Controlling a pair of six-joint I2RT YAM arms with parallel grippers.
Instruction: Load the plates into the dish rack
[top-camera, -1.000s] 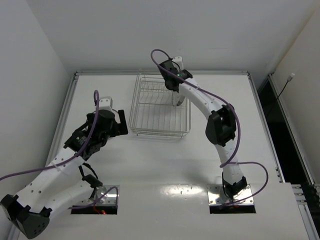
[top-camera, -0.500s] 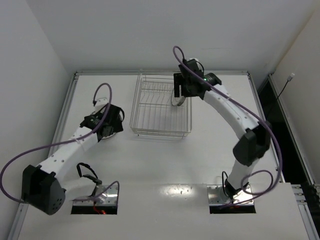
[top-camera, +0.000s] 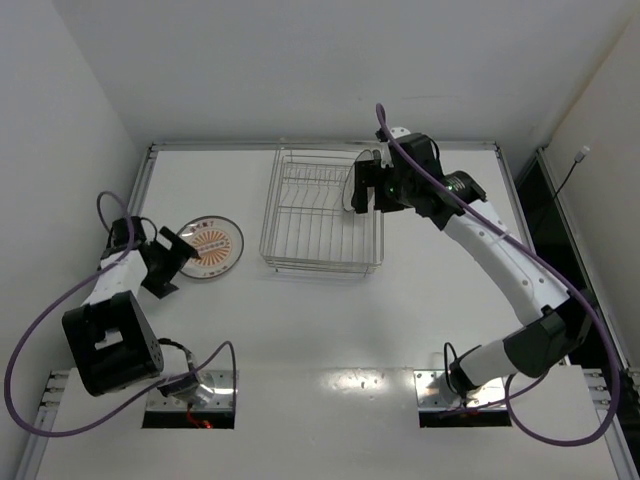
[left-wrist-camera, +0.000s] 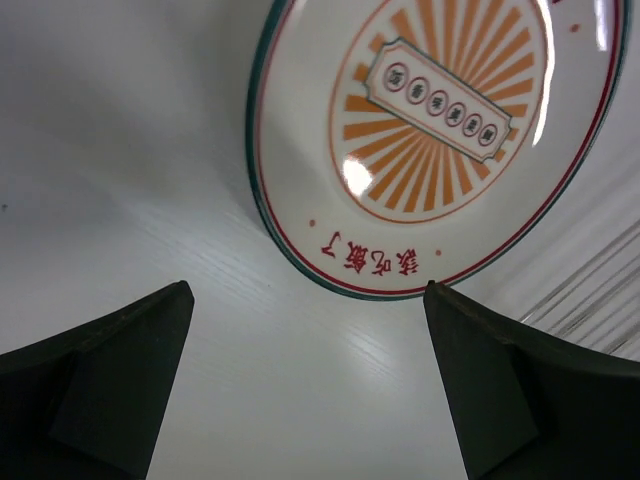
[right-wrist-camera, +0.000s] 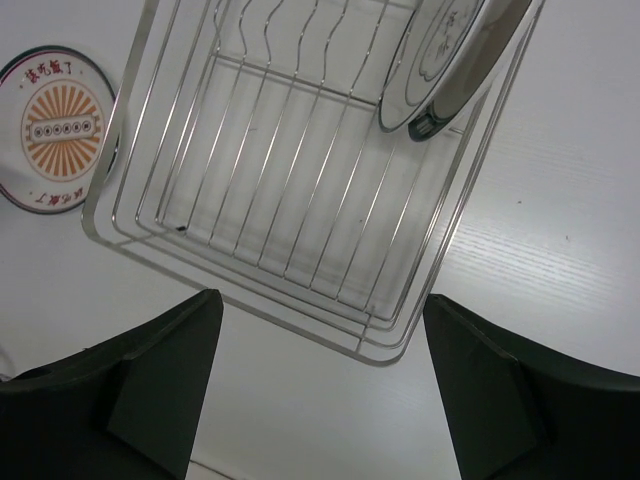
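The orange plate (left-wrist-camera: 440, 130) is laid flat on the counter (top-camera: 330, 330), just ahead of the left gripper (left-wrist-camera: 308, 300), which is held wide open with nothing in it. Another plate (right-wrist-camera: 455, 50) is stood on edge in the dish rack (top-camera: 320, 266), just ahead of the right gripper (right-wrist-camera: 322, 300), which is also wide open with nothing in it.

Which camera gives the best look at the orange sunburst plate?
The left wrist view: the orange plate fills much of the frame, its rays and red characters sharp. The top view shows it small, lying flat left of the dish rack. The right wrist view catches it small at the left edge.
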